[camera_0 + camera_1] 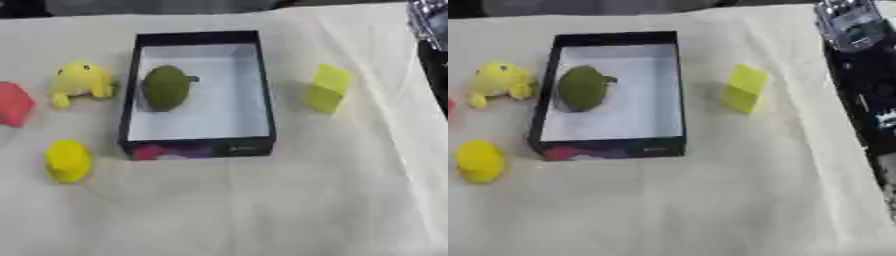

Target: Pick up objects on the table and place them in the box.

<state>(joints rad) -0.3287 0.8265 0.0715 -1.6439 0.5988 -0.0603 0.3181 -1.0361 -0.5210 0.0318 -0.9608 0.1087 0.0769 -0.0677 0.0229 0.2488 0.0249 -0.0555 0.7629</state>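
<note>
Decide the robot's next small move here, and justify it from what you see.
Probably lower the right arm toward the yellow-green block. It lies outside the dark-walled box, on the right arm's side. Only the olive-green rounded object is inside.

Matt cloth (262, 210) on table; box (262, 90) seemingly cardboard.

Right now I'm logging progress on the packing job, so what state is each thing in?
Box: open, upright, holding one item.
Green plush toy: inside the box, at its left wall.
Yellow frog-like plush: on the table, left of the box.
Yellow rounded toy: on the table, front left.
Yellow-green block: on the table, right of the box.
Red object: at the left edge, partly cut off.
</note>
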